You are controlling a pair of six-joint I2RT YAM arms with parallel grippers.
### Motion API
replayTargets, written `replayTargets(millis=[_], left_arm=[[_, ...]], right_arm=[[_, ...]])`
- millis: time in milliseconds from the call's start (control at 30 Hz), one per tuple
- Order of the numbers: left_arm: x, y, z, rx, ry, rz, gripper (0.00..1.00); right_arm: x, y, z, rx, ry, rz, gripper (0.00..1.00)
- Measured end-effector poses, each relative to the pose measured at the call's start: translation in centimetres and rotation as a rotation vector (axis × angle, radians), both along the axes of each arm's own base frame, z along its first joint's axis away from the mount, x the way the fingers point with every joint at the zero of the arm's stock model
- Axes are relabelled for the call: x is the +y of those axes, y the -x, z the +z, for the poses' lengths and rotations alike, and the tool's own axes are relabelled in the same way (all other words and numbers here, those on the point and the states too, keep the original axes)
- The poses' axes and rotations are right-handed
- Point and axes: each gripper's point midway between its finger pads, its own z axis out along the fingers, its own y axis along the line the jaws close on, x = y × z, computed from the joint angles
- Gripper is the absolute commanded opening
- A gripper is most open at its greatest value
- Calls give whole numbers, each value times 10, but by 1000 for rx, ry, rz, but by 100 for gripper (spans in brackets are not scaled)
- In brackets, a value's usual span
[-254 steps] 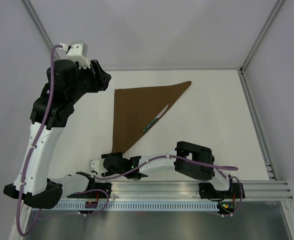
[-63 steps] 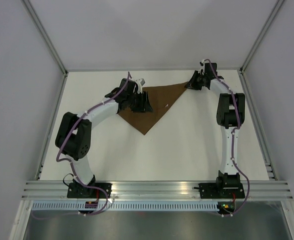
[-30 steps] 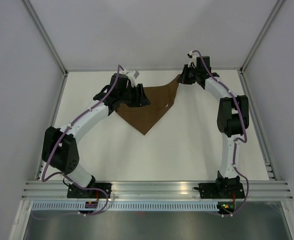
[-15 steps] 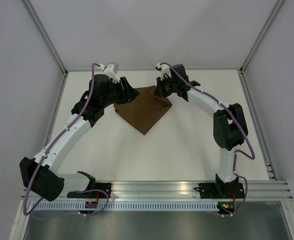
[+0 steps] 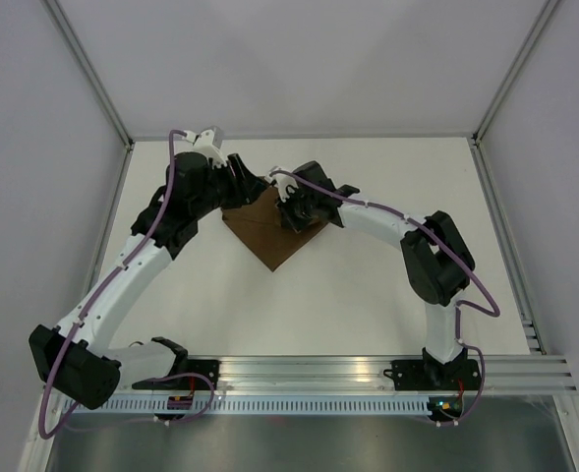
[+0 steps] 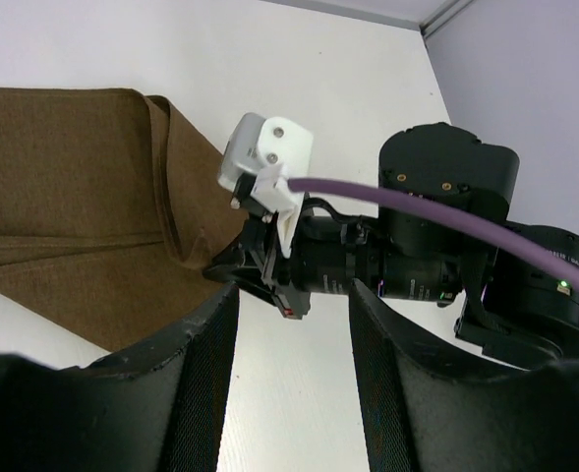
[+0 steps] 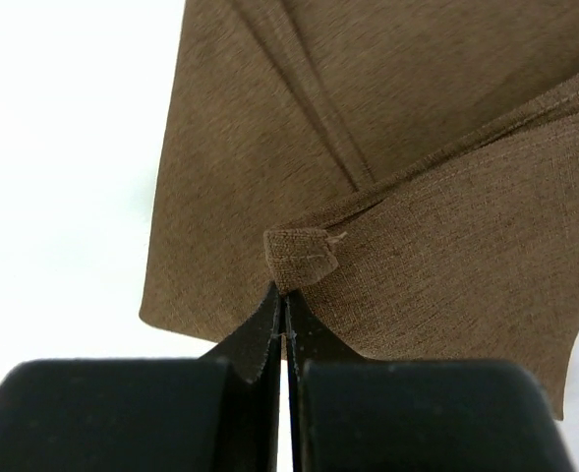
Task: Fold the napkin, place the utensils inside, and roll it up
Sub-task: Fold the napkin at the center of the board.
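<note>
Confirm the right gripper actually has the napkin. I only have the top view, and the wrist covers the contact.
Observer: Yes. The right wrist view shows the right gripper shut on a stitched corner of the napkin. The corner pokes out just past the tips.
Operator: And the other one?
Observer: The left wrist view shows the left gripper open, with nothing between its fingers.
Operator: Is the cloth flat under the held corner?
Observer: No. The right wrist view shows folded layers, with raised creases running away from the tips.
</note>
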Motion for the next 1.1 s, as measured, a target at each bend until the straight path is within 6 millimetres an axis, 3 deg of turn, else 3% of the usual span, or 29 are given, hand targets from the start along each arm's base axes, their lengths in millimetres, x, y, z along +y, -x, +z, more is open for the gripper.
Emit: replayTargets(millis=[533,733,1100], left_arm=[[11,1,-17,38,-10,42,56],[18,-2,-14,34,-1,68,58],[18,-2,-13,33,0,67,62]], right_arm=[[7,53,-42,18,119,145,1],[15,58,-42,7,115,167,2],[23,64,-39,2,109,186,13]])
